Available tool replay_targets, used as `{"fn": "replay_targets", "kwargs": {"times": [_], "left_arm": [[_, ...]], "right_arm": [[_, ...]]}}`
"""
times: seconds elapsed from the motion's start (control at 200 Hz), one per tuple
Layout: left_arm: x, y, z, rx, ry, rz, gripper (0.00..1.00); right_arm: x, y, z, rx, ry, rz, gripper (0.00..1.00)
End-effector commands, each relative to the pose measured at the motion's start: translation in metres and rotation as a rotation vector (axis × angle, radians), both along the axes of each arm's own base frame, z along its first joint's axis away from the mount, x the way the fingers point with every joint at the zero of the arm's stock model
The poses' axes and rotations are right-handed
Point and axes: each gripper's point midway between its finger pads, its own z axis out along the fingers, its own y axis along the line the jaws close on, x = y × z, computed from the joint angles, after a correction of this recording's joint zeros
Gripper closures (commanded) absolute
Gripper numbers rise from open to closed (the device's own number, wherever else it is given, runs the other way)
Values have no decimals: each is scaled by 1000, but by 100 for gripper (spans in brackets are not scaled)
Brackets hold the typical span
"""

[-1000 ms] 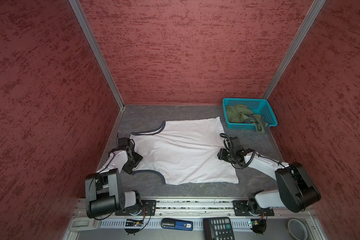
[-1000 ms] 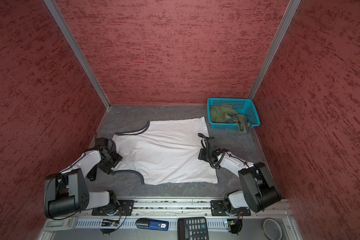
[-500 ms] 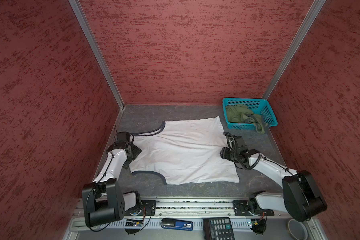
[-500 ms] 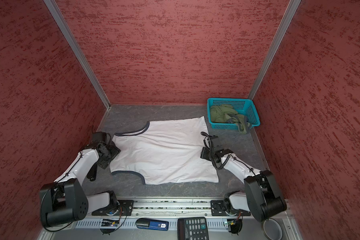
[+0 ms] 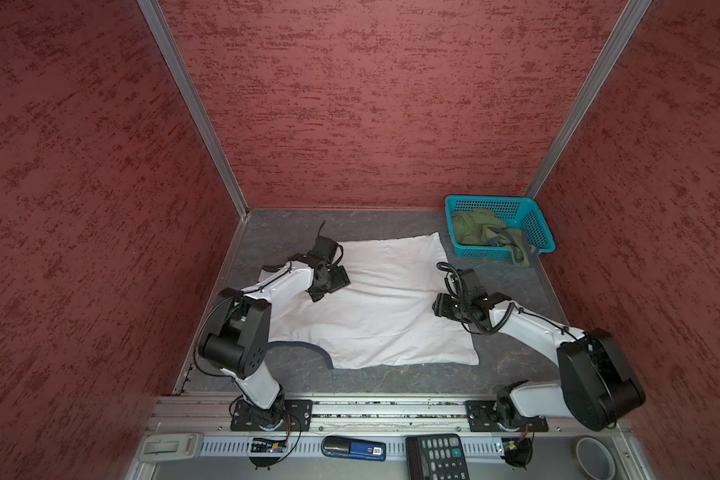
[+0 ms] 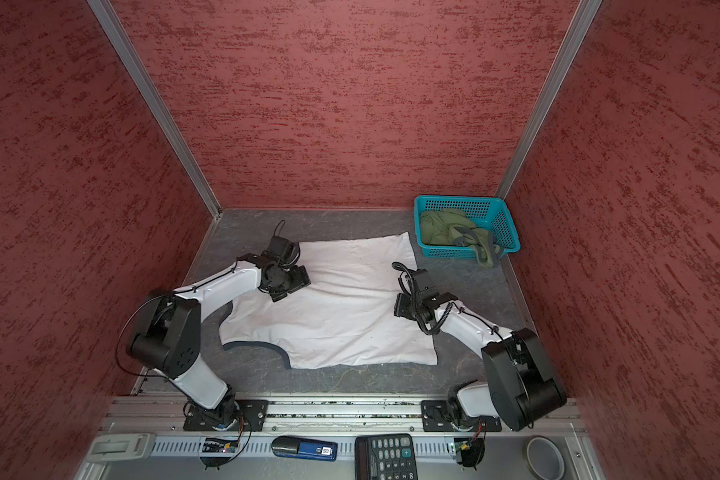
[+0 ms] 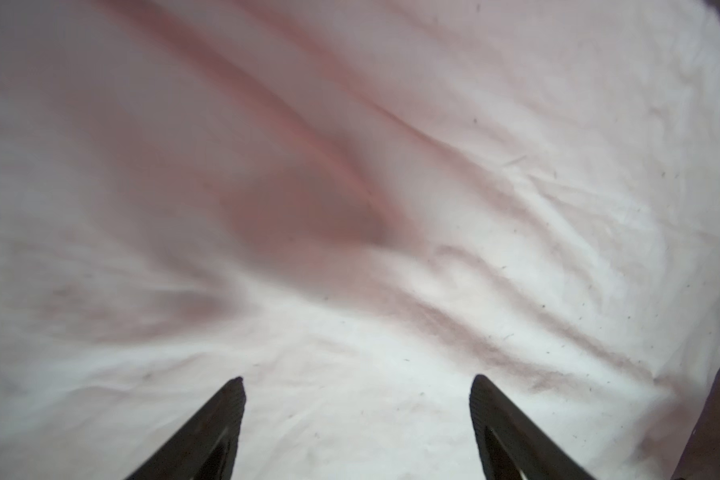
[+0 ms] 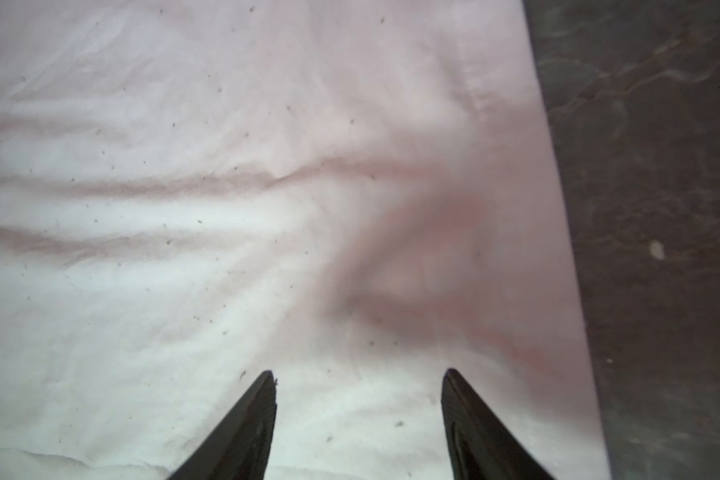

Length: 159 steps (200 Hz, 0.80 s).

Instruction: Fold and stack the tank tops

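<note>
The left pincer (image 7: 357, 379) is released, its jaws apart and empty. The white tank top (image 5: 383, 307) lies spread on the table (image 5: 292, 224) directly under it, near the shoulder end. The right pincer (image 8: 358, 372) is released too, over the hem end, with the cloth edge just beside it. To fold well, I think each pincer should pinch both layers at its near edge and the two should lift together. The olive tank top (image 5: 474, 226) waits in the basket (image 5: 487, 200), beyond the right pincer. Nothing blocks the way; there are only wrinkles between the pincers.
</note>
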Motion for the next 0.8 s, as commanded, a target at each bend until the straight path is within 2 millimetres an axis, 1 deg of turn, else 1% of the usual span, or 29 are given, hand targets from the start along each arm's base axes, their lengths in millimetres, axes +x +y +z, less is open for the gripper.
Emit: {"fn": "replay_targets", "kwargs": {"times": [0.0,0.08,0.1,0.145,0.281,0.381,0.476,0.556,0.636,0.671,0.721,0.791], "left_arm": [[2,-14,-12,-54,20,-5,15],[-5,-8,-27,-49,49,11,15],[-6,-5,-30,-46,53,17,15],[-12,2,-37,-40,67,32,15],[-26,32,-51,-27,102,97,15],[-35,54,-56,-28,108,139,15],[-36,61,-52,-37,85,146,15],[-27,57,-42,-54,55,126,15],[-7,52,-22,-68,4,109,16],[5,51,-10,-66,-26,104,15],[27,50,13,-57,-85,93,15],[57,49,40,-30,-136,77,15]], "right_arm": [[9,13,3,38,-9,-2,35],[6,16,-3,38,10,6,35],[4,16,-11,27,34,7,35],[2,17,-16,19,48,11,35],[-3,22,-25,0,70,26,35],[0,26,-20,12,58,37,35],[9,30,-6,24,17,43,35],[22,33,10,17,-27,49,35],[43,32,33,-20,-93,53,34],[55,32,46,-34,-128,53,34],[74,31,66,-49,-183,48,34],[103,27,88,-70,-247,27,34]]}}
